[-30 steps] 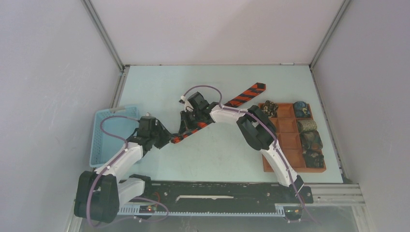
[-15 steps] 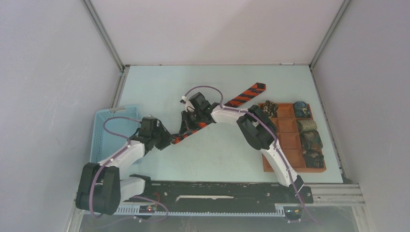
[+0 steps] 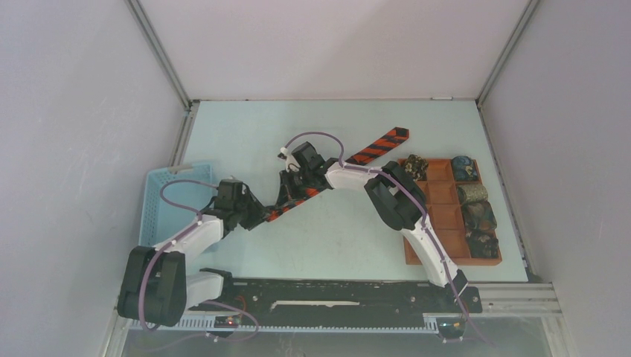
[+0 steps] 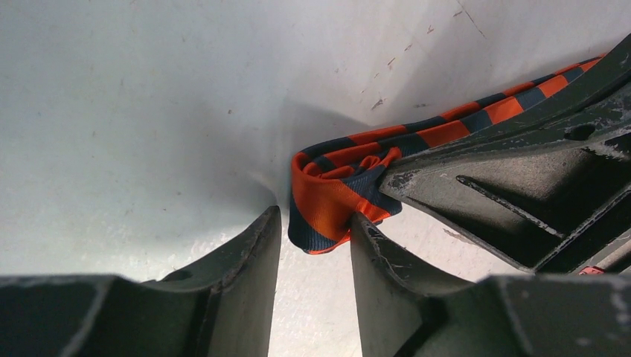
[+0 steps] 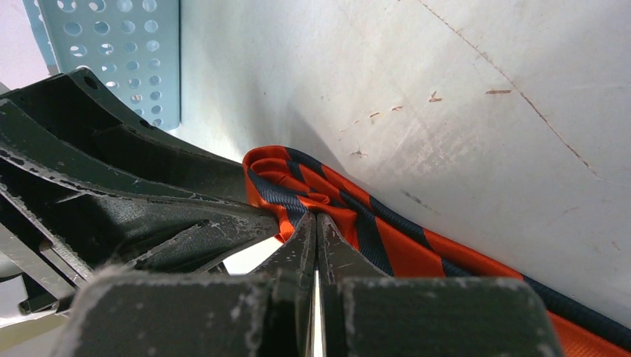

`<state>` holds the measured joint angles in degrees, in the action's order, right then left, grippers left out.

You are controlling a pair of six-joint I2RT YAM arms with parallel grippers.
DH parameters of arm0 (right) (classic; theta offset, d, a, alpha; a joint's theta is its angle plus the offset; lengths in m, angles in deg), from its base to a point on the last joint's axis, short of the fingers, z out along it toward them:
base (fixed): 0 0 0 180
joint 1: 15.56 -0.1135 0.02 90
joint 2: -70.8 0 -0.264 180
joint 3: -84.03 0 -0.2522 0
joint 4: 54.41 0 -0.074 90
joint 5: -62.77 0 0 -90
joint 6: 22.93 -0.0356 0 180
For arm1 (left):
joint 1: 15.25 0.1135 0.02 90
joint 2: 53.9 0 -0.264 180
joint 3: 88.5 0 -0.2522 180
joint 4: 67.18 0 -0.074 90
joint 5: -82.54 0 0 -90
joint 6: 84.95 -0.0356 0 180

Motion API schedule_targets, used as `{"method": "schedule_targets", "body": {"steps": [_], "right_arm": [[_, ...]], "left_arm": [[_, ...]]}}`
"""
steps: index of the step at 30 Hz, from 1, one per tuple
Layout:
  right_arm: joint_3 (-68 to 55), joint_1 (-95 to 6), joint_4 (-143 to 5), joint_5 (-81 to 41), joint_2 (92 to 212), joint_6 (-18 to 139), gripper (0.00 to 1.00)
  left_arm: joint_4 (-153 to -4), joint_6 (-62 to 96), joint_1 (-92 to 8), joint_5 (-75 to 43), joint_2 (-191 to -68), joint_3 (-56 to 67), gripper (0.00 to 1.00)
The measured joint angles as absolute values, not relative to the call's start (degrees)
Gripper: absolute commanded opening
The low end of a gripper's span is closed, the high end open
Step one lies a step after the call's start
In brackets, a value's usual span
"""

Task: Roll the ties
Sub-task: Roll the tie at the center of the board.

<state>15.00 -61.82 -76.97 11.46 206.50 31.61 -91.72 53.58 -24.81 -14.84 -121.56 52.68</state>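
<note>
The striped tie [image 3: 379,146] lies diagonally on the table, red-orange and black, its wide end at the back right. Its near end is curled into a small loop [image 4: 327,197]. My left gripper [image 3: 262,216] is open, and its tips [image 4: 316,223] straddle that loop; the right finger touches it and the left finger stands just clear. My right gripper [image 3: 285,201] is shut, and its tips [image 5: 316,217] pinch the fabric inside the curl [image 5: 298,186]. Several rolled dark ties [image 3: 476,216] sit in the brown tray.
The light blue basket [image 3: 167,201] stands at the left, close behind my left arm, and also shows in the right wrist view [image 5: 119,52]. The brown compartmented tray [image 3: 439,195] stands at the right. Both grippers crowd together at the tie's curled end.
My left arm's elbow has moved a little to the back while its gripper stayed at the tie's curled end. The right arm and the tie have barely moved.
</note>
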Motion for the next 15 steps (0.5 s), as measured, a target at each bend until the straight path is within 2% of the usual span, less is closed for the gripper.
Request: {"method": "schedule_targets", "body": {"steps": [10,12,15], "right_arm": [[15.0,-61.78,-76.97,11.44,206.5,31.59,0.0],[15.0,-61.76,-76.97,11.42,206.5,31.61,0.0],[15.0,-61.71,-76.97,11.44,206.5,31.59,0.0]], "left_arm": [[-90.32,54.63,-25.05,-15.36,-123.03,52.66,0.43],[-90.04,54.7,-25.14,-15.41,-123.18,52.64,0.37],[-89.6,55.16,-25.29,-15.41,-123.68,52.62,0.22]]}}
